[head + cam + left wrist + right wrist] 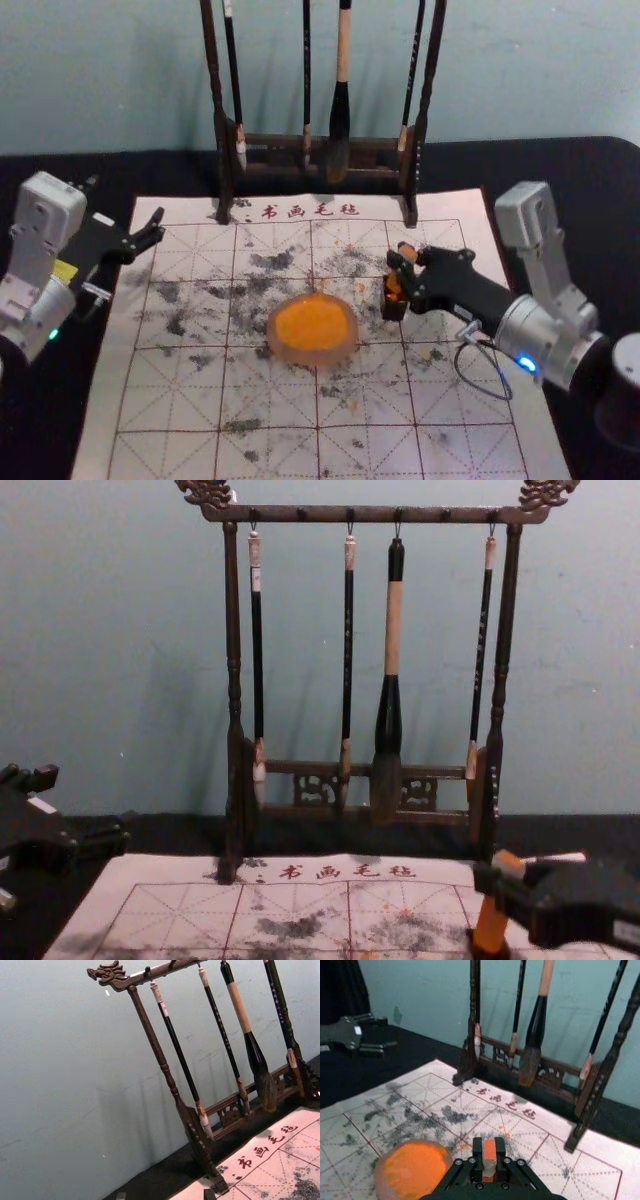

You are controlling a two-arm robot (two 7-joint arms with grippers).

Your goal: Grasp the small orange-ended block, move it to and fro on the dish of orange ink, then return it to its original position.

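The right gripper [489, 1154] has its jaws clamped on the block [493, 925], upright at the box [394, 308] beside the dish [312, 357]; inking may be pending or done. The left gripper [156, 227] is parked, jaws parted.

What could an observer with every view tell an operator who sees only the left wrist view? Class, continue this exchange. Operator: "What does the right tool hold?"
Observer: The right tool grips the orange-ended block.
Operator: Is the block over the ink dish?
Observer: No, it is to the right of the ink dish, at a small dark holder; I cannot tell whether it is seated there.
Operator: Is the block upright?
Observer: Nearly; in the chest view its top leans slightly to the right.
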